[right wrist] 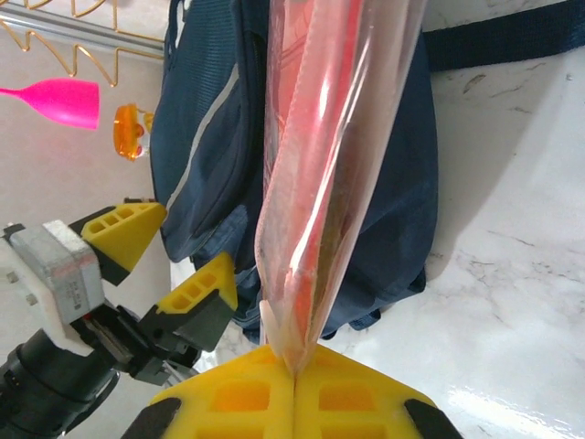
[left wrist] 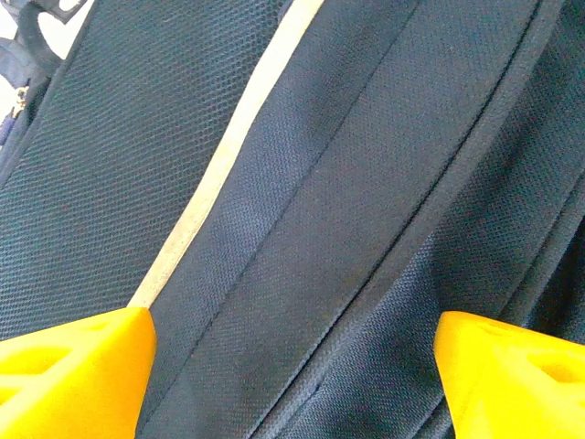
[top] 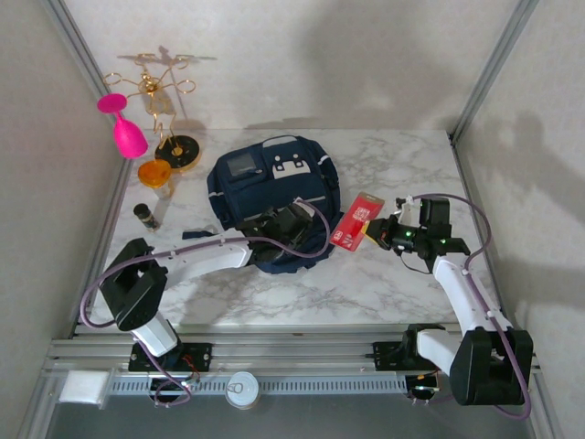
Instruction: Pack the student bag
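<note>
Lying on the worktop (top: 384, 293), the student bag (top: 274, 183) seems barely packed: the left claw (left wrist: 292, 366) hangs wide open over its fabric, while the right claw (right wrist: 294, 380) pinches a red packet (top: 356, 222) just beside it, not yet inside.

Light: bright, overhead | Shadows: soft, on back wall (top: 384, 64) | Glare: marble tabletop (right wrist: 512, 274), packet (right wrist: 320, 137) wrap | Focus: packet soft near lens

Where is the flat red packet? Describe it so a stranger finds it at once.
Find the large navy-blue fabric backpack mid-table. Off its right edge, the right gripper pinches a flat red packet in clear plastic wrap. It is flat and rectangular, unlike the pink goblet and orange jar far left.
</note>
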